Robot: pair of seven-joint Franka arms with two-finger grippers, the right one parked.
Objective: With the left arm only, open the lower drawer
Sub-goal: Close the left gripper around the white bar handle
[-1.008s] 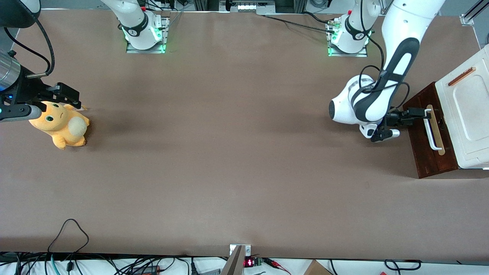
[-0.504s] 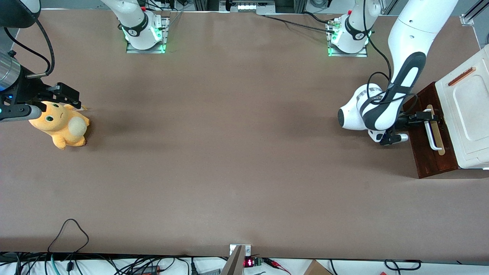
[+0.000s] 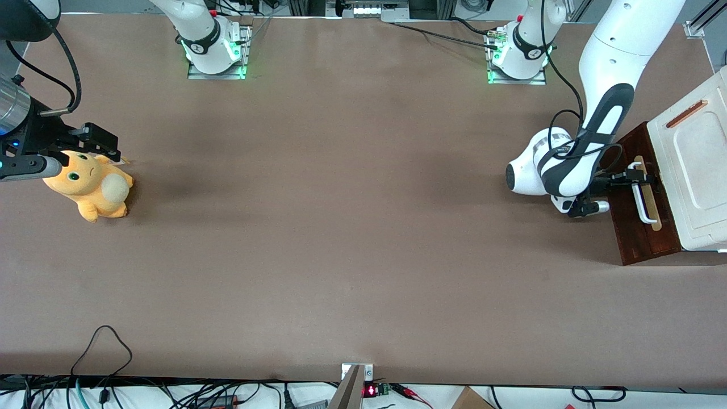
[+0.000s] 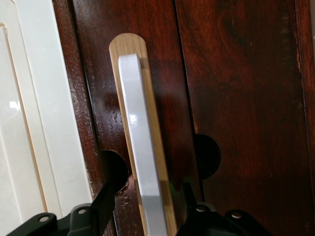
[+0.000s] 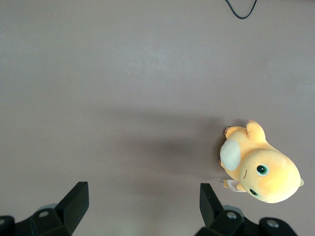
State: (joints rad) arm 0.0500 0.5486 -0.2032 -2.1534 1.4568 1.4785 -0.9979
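The lower drawer is located at the working arm's end of the counter, at the foot of a cabinet with a white moulded top; its dark red-brown front is seen from above and appears closed or nearly so, though the amount of opening cannot be judged. A white bar handle is mounted on a pale tan strip running along the front. The left arm is bent low over the counter, and its pincer is positioned at the end of the handle that lies farther from the front camera. In the left wrist view the pincer is spread wide, with one finger on each side of the bar and the bar passing between them; no contact with the bar is visible, so nothing is yet held. The drawer is judged to be rigid wood of moderate weight, sliding with some friction. The glossy handle is judged to be stiff but slippery, so it is best gripped squarely across the bar and pulled straight out from the front. Because the grip is near one end of the bar, an off-centre pull may skew and bind the drawer. A yellow plush toy lies toward the parked arm's end of the counter, well apart.
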